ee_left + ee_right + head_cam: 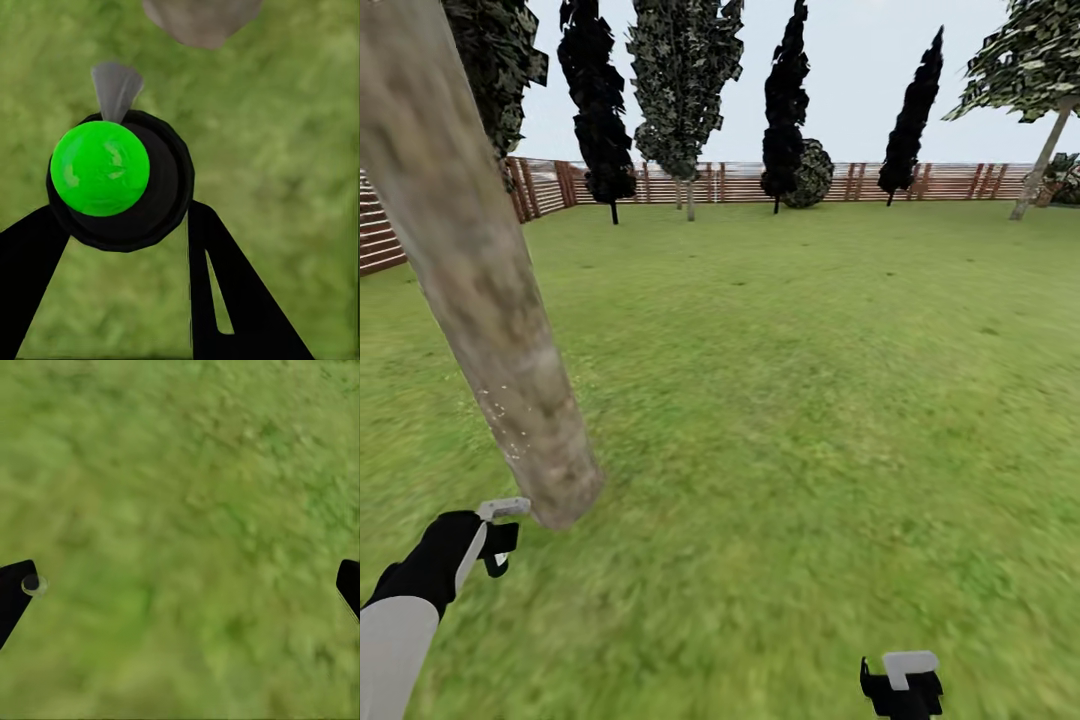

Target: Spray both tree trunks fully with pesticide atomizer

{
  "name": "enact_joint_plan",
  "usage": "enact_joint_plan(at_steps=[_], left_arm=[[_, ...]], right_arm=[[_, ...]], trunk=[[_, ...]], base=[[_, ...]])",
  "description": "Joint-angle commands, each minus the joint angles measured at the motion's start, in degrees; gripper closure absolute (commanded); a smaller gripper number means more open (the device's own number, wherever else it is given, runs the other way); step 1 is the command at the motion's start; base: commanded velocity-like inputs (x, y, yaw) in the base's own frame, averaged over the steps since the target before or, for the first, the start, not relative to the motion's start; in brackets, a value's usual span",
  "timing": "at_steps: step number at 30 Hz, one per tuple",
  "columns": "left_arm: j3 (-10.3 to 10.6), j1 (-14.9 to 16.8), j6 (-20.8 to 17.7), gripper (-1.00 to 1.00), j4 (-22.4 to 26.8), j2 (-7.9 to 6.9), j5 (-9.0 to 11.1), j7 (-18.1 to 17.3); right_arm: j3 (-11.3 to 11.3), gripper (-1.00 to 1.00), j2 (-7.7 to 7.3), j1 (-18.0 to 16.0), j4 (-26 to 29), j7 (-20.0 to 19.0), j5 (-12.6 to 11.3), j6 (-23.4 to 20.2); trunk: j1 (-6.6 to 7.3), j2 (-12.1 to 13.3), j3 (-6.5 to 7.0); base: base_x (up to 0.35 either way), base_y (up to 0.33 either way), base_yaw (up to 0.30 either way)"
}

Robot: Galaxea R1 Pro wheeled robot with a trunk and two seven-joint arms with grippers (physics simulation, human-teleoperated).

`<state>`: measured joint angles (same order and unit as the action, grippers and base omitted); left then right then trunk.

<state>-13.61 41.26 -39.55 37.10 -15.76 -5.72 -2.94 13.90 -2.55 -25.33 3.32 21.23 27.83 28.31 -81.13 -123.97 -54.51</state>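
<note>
While the left gripper point(500, 540) hangs low at the near left of the lawn point(780, 400), its two dark fingers point(232, 292) are clamped on the pesticide atomizer point(120, 180) — seen end-on in the left wrist view as a black round body with a bright green cap and a grey nozzle pointing toward the base of the tree trunk point(480, 290). So the pick-up looks done, and the spraying stage is under way. The right gripper point(905, 685) sits at the near right over bare grass, its fingertips point(15, 592) wide apart at opposite edges of its wrist view and holding nothing. Just beyond the left gripper, the thick pale trunk leans up and away to the upper left; a sprinkle of fine white specks point(500, 410) clings to its lower part, while the rest of the bark above looks clean — a judgement that coverage of this trunk has only begun. Far off at the right end of the wooden fence point(760, 182) stands a second pale-trunked tree point(1040, 150), too distant to tell any specks on it; it likely remains to be treated. Dark conifers point(785, 100) line the fence.
</note>
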Motion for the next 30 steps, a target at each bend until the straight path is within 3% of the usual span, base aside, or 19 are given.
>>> enact_joint_plan(at_steps=[1, 18, 30], left_arm=[[-0.14, 0.05, -0.27, 1.00, 0.08, 0.08, -0.61, -0.31], [-0.10, 0.05, -0.27, 1.00, 0.08, 0.12, -0.64, -0.31], [-0.10, 0.05, -0.27, 1.00, 0.08, 0.12, -0.70, -0.31]], right_arm=[[0.43, -1.00, 0.00, -0.01, -0.07, 0.20, 0.58, 0.16], [0.43, -1.00, 0.09, -0.06, -0.07, 0.13, 0.73, 0.16], [0.39, -1.00, 0.17, -0.04, -0.09, 0.13, 0.73, 0.16]], trunk=[[0.00, -0.02, -0.05], [0.00, -0.02, -0.05], [0.00, -0.02, -0.05]], base=[[0.091, -0.268, 0.112], [0.113, -0.268, 0.013], [0.147, -0.268, 0.266]])
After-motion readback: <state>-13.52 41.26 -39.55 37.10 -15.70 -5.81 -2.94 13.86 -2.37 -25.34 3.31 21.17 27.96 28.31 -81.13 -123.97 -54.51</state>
